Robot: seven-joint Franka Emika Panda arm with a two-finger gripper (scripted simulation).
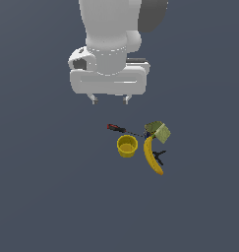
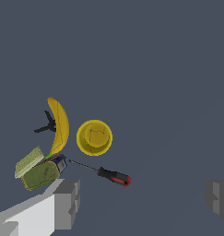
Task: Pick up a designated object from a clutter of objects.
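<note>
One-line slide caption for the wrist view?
Open gripper above clutter: pale olive-green flat box, yellow banana, yellow cup, red-handled screwdriver.
</note>
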